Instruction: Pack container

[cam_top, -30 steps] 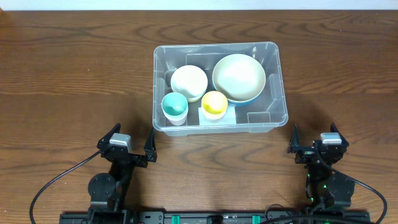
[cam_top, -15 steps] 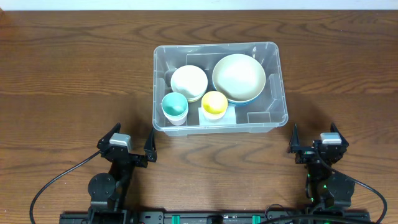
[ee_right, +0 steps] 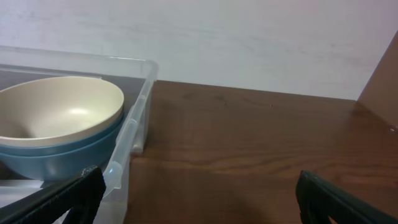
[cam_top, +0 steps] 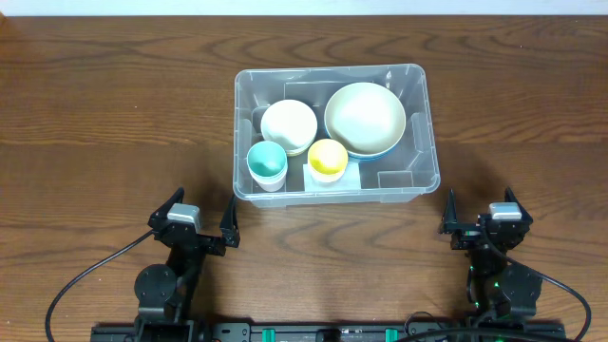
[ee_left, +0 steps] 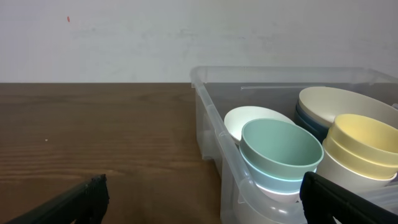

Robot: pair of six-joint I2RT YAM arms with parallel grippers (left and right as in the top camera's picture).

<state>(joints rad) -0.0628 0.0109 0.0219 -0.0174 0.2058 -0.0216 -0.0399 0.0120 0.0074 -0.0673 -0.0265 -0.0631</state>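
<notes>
Container [cam_top: 332,69], long axis crosswise on the bench [cam_top: 95,114], lay just ahead between left gripper [cam_top: 202,213] and right gripper [cam_top: 482,211], left marginally nearer; both jaws stood open, empty.

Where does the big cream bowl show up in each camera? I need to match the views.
Overhead: big cream bowl in the container's far right part.
Left wrist: right edge, behind the yellow cup.
Right wrist: left side, nested in a blue bowl.
Shared landmark: the container's clear rim.
</notes>
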